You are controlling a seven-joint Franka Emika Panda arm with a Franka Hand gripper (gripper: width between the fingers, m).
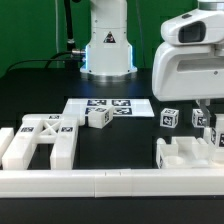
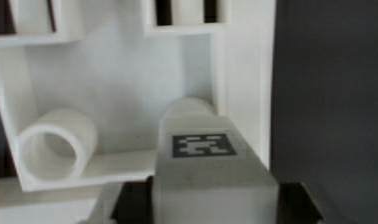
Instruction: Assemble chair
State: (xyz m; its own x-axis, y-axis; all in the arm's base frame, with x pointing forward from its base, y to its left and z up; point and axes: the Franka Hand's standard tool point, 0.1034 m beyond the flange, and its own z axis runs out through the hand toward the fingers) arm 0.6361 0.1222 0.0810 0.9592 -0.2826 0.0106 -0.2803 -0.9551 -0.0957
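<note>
My gripper is shut on a white chair part with a black-and-white tag. I hold it just above the blocky seat, which has slots and a round ring inside. In the exterior view the gripper hangs over the seat at the right, and its fingertips are partly hidden. The flat frame lies at the left. A small tagged cube sits near the middle, and another cube sits beside the gripper.
The marker board lies flat behind the cubes. The long low white border rail runs along the front. The robot base stands at the back, with black cables to its left.
</note>
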